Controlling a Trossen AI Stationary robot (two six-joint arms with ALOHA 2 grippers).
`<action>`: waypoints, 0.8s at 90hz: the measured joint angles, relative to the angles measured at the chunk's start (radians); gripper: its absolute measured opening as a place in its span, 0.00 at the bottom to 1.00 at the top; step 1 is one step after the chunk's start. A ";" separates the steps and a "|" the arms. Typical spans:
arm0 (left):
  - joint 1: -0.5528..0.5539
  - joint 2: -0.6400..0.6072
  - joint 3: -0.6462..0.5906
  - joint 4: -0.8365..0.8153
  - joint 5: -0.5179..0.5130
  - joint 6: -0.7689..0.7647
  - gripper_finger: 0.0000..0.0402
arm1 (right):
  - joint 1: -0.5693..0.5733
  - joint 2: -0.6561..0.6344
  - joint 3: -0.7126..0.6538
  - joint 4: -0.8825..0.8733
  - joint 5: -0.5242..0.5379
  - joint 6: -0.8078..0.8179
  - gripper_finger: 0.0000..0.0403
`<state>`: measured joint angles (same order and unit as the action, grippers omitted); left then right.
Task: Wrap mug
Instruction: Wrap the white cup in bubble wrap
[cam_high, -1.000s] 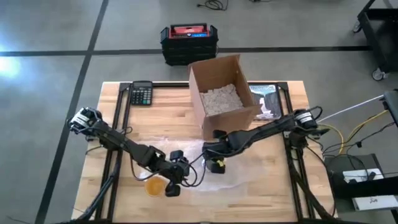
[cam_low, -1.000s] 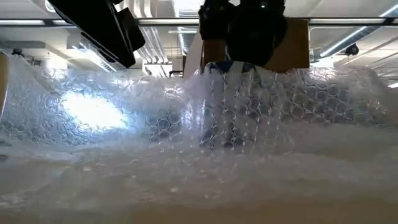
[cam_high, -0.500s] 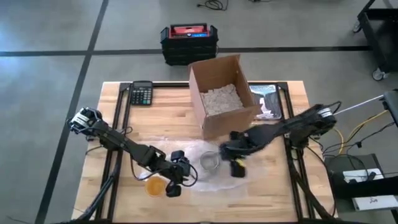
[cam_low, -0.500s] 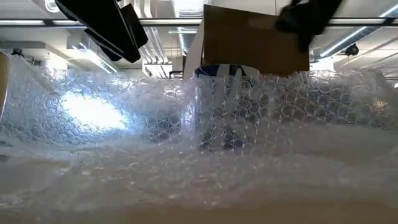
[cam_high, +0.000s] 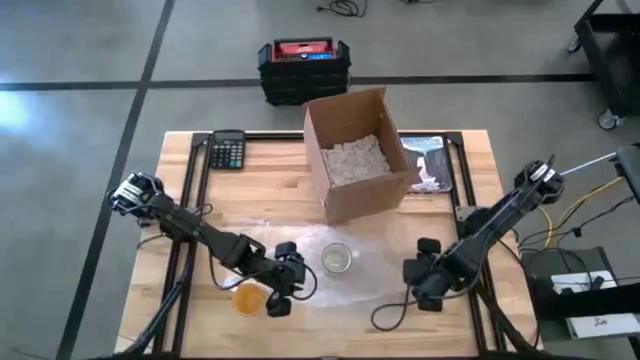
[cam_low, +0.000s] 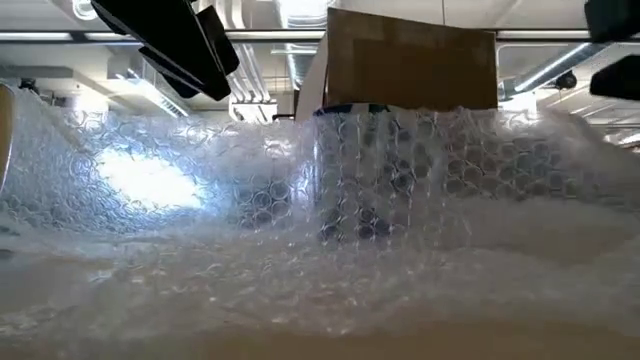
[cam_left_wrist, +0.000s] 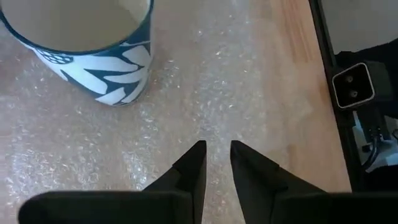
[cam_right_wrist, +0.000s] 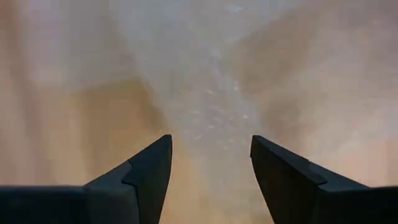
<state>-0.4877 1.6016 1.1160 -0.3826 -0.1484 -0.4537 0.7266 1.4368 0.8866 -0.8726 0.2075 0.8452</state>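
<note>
Bubble wrap (cam_high: 340, 275) covers the desk (cam_high: 250, 190) around the mug (cam_high: 337, 258). Left tool (cam_left_wrist: 216, 155) hovers nearly closed beside it, empty; right tool (cam_right_wrist: 211, 155) gapes wide, holding nothing.

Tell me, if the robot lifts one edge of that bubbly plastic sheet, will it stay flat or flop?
The bubble wrap would probably flop: it already lies in soft humps across the table. It looks thin and see-through, so likely very light. The mug stands on it, so pulling hard might drag or tip the mug.
</note>
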 joint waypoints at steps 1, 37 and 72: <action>0.000 0.000 0.000 0.001 0.000 0.000 0.15 | -0.001 0.003 -0.008 0.010 0.004 0.000 0.49; 0.000 0.002 -0.002 0.069 -0.002 0.000 0.15 | -0.021 0.227 -0.080 0.135 0.050 -0.060 0.32; 0.000 0.002 -0.006 0.080 -0.038 0.026 0.15 | -0.036 0.116 0.223 -0.224 0.219 -0.225 0.01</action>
<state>-0.4873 1.6039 1.1099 -0.3025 -0.1866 -0.4277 0.6907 1.5524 1.1095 -1.0968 0.4262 0.6201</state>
